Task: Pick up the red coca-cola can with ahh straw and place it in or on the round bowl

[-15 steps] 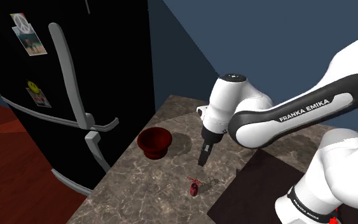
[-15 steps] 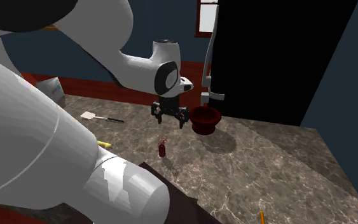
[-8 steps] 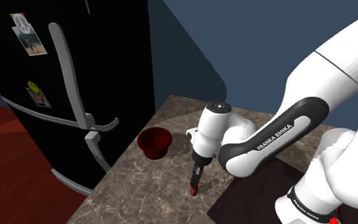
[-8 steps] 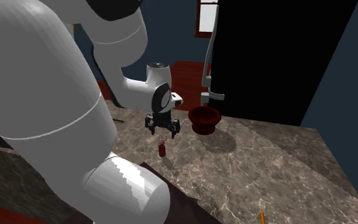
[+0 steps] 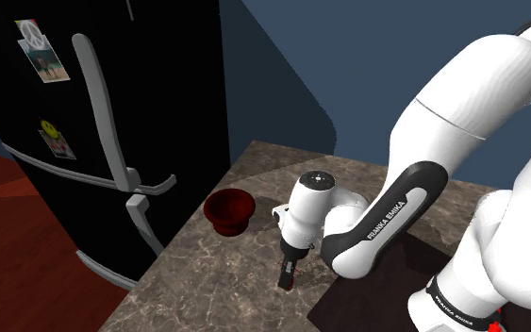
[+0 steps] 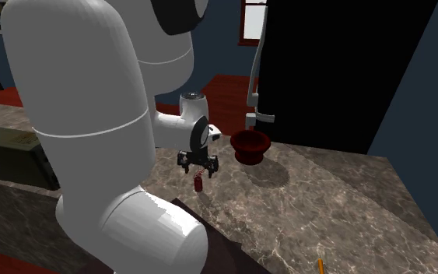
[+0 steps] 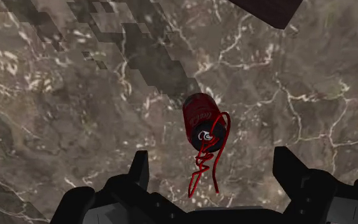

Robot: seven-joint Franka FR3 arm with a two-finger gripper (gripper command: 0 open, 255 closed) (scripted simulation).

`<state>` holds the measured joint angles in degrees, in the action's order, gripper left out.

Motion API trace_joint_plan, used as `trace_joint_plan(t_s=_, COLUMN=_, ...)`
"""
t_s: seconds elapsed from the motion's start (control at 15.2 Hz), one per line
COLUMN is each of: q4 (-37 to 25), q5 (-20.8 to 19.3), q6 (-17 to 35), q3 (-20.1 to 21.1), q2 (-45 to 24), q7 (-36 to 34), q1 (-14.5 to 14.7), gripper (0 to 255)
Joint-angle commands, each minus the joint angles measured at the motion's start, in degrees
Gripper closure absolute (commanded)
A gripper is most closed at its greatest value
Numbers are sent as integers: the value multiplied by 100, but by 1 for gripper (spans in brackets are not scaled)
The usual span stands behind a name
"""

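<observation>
- We see a tall black refrigerator [image 5: 112, 113] with pale grey handles, standing at the end of the counter.
- A brown marbled counter [image 5: 207, 283] carries everything else.
- The white arm [image 5: 461, 94] bends down over the counter.
- A dark red round bowl [image 5: 230, 209] sits near the refrigerator.
- The black gripper [image 7: 210, 154] hangs low, its fingers spread wide and gripping nothing.
- The red can [image 7: 201, 118], with a curly red straw, stands on the counter between those fingers, apart from the bowl.
</observation>
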<state>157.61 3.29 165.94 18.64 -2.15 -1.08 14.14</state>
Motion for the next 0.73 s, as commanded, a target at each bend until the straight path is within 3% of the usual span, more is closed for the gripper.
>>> trace_joint_plan(t_s=0.0, q4=-25, q5=-155, q6=130, q3=-34, q2=-156, q7=-107, q1=4, gripper=0)
trace_joint_plan(t_s=0.46, q4=-24, q5=-152, q6=129, q3=-38, q2=-154, q7=-105, q1=8, gripper=0)
trace_joint_plan(t_s=0.53, q4=-24, q5=-152, q6=129, q3=-38, q2=-154, q7=-105, q1=8, gripper=255)
trace_joint_plan(t_s=0.66, q4=-24, q5=-152, q6=129, q3=-38, q2=-154, q7=-105, q1=8, gripper=255)
